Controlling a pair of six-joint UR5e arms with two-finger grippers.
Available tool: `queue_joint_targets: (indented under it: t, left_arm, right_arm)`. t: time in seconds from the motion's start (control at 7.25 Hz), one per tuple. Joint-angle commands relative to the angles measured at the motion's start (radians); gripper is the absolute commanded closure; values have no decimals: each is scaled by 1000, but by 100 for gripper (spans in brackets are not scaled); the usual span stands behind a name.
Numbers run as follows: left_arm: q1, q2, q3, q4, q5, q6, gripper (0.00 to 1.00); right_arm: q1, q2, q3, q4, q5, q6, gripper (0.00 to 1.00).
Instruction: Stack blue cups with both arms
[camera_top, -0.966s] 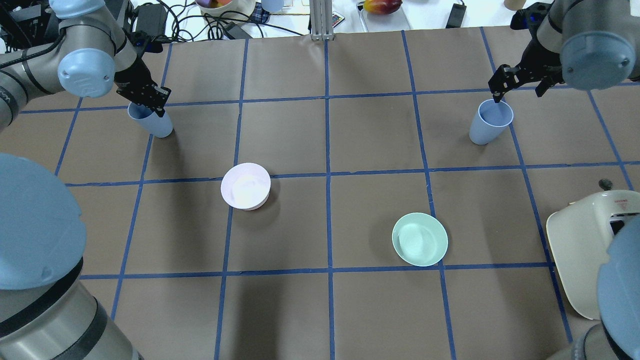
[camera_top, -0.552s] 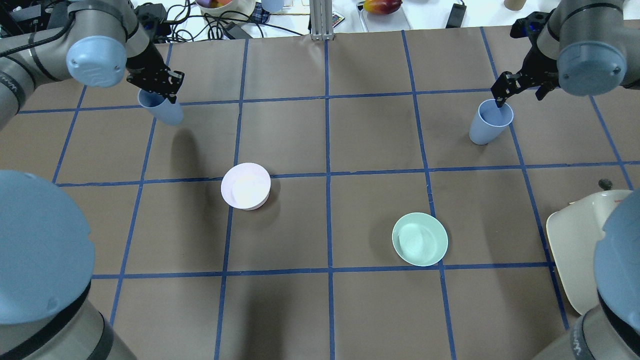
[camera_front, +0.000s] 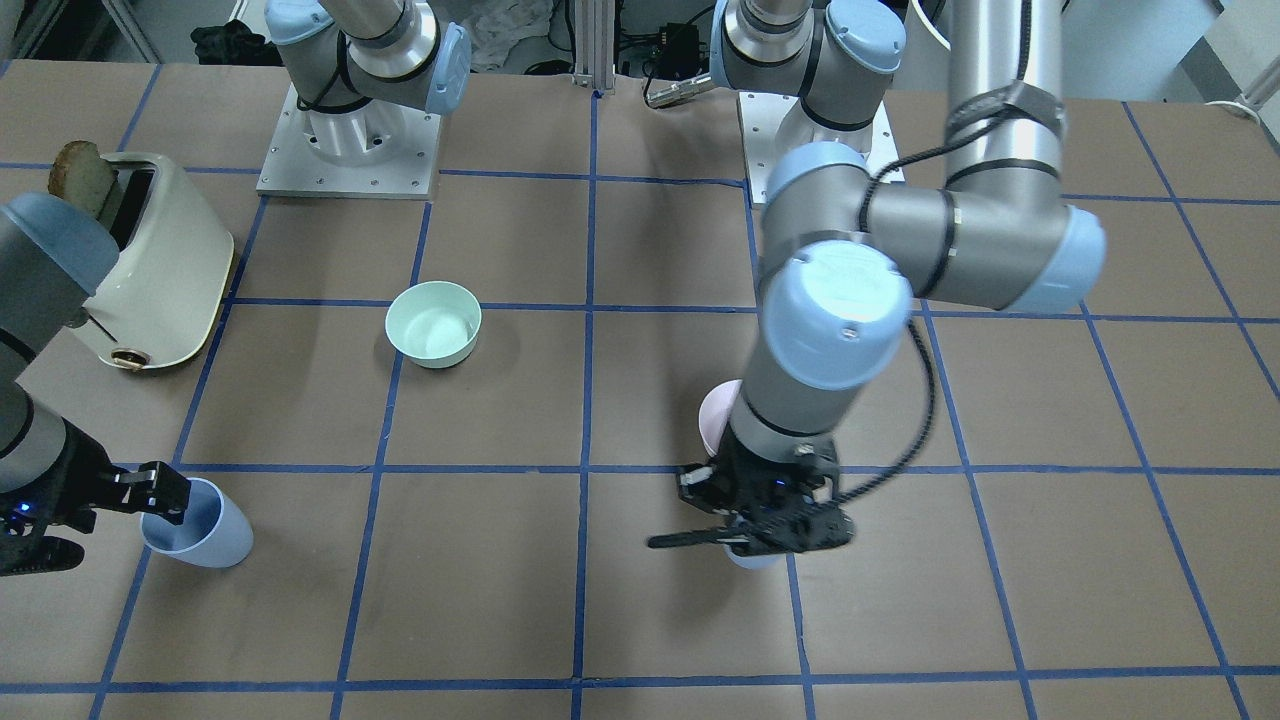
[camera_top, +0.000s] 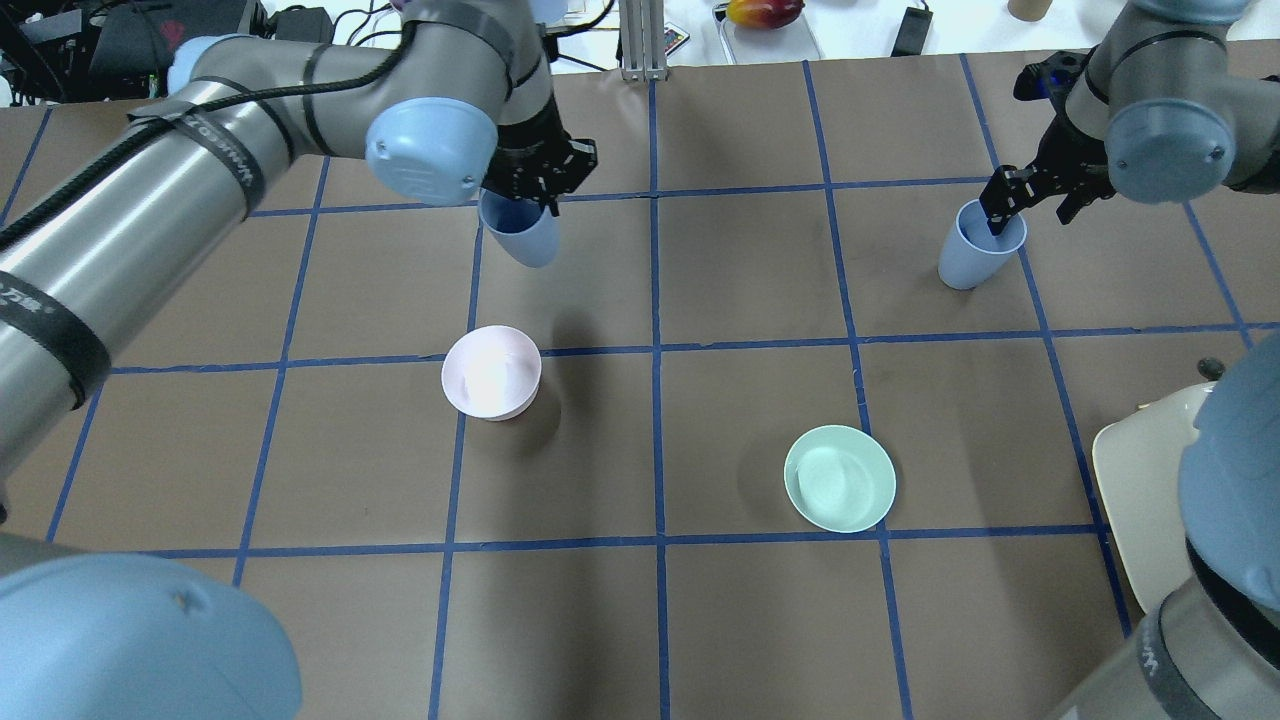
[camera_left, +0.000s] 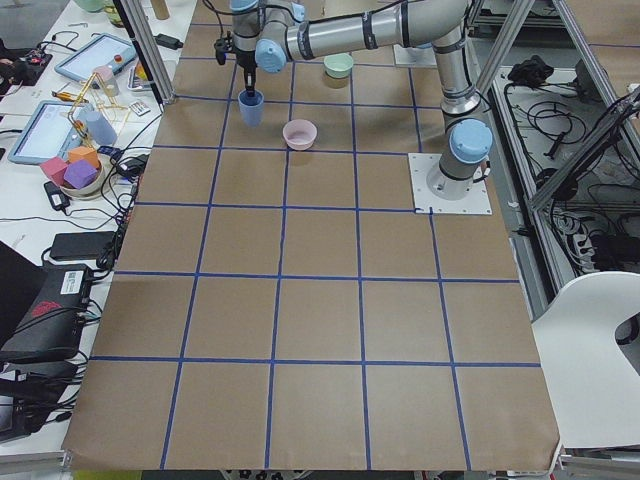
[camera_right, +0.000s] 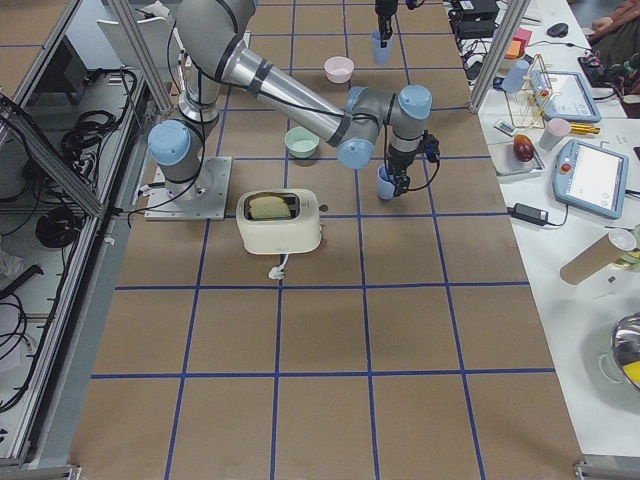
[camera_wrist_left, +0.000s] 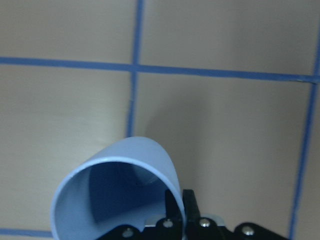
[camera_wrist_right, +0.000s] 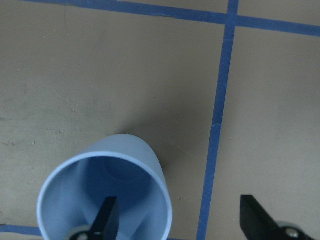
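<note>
One blue cup hangs above the desk, beyond the pink bowl, its rim pinched by the left pincer. The other blue cup stands upright on the desk. The right pincer is spread, with one finger inside it and one outside.

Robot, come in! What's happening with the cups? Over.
Left gripper shut on one cup, lifted. Right gripper open, straddling rim of other cup. Pink bowl, green bowl aside.
</note>
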Motion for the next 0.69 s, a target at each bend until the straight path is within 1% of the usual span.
queue_joint_targets:
  t: [0.0, 0.14, 0.28, 0.41, 0.55]
  left_arm:
    - [-162, 6, -46, -4, 4, -164, 100]
    - [-191, 28, -108, -2, -3, -172, 100]
    - [-205, 52, -184, 5, -16, -218, 100]
    - [-208, 69, -240, 16, -20, -273, 100]
    - [-216, 72, -254, 22, -37, -275, 100]
  right_arm:
    - [-2, 3, -1, 4, -6, 1, 73]
    - [-2, 3, 0, 7, -6, 1, 100]
    - [-2, 0, -9, 52, -4, 1, 100]
    - [-3, -3, -12, 67, -7, 1, 100]
    - [-3, -8, -16, 86, -7, 1, 100]
